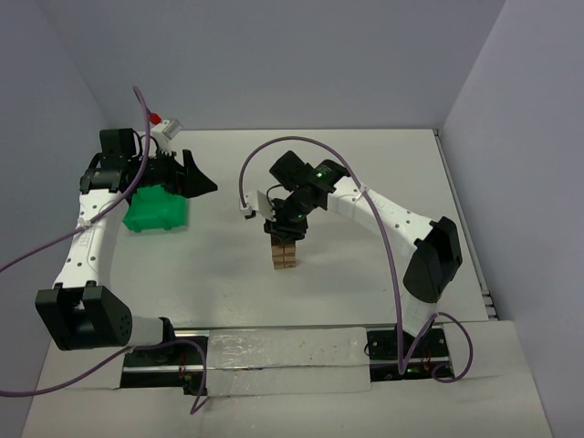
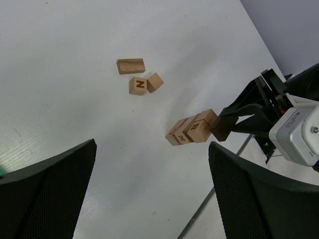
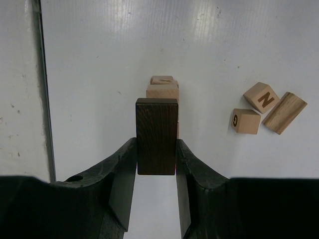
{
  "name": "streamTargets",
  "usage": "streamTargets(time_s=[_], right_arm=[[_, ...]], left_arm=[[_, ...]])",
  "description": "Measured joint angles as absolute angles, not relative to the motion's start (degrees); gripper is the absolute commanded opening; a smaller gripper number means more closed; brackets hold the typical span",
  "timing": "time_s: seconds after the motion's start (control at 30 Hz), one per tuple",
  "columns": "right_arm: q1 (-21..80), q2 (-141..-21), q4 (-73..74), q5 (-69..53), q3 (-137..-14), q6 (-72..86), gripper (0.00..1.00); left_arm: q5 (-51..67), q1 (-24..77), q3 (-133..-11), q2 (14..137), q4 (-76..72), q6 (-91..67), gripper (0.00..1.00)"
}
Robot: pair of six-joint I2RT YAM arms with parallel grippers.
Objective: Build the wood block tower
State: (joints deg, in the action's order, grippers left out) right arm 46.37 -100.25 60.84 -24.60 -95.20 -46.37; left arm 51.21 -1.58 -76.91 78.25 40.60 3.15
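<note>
The right gripper [image 3: 156, 145] is clamping a dark brown block [image 3: 156, 132] by its long sides and hanging it directly over the tower [image 1: 284, 254] mid-counter, likely so it lands square. I cannot tell whether it is touching yet. Three loose wood blocks [image 3: 261, 97] are lying nearby. The left gripper [image 2: 152, 147] is gaping wide above the green bin [image 1: 157, 212] toward the far-left corner, out of the way.
</note>
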Motion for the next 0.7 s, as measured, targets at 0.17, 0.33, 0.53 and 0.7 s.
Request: streamTargets(time_s=[0.17,0.33,0.53,0.7], right_arm=[[46.4,-100.3,60.8,-24.5,-95.2,-47.3,0.01],[46.4,-100.3,60.8,-24.4,-95.2,-48.3,0.01],[46.4,-100.3,60.4,-24.4,-94.4,-48.8,0.01],[46.4,-100.3,60.0,-24.4,-93.2,-49.0,0.01]], left_arm=[[51.0,-1.6,-76.3,78.0,40.0,2.8,0.99],[50.9,-1.6,-76.3,78.0,39.8,2.5,0.99],[50.4,-1.6,-75.9,78.0,39.8,2.4,0.99],[49.9,-1.6,-75.9,78.0,39.7,2.1,0.99]])
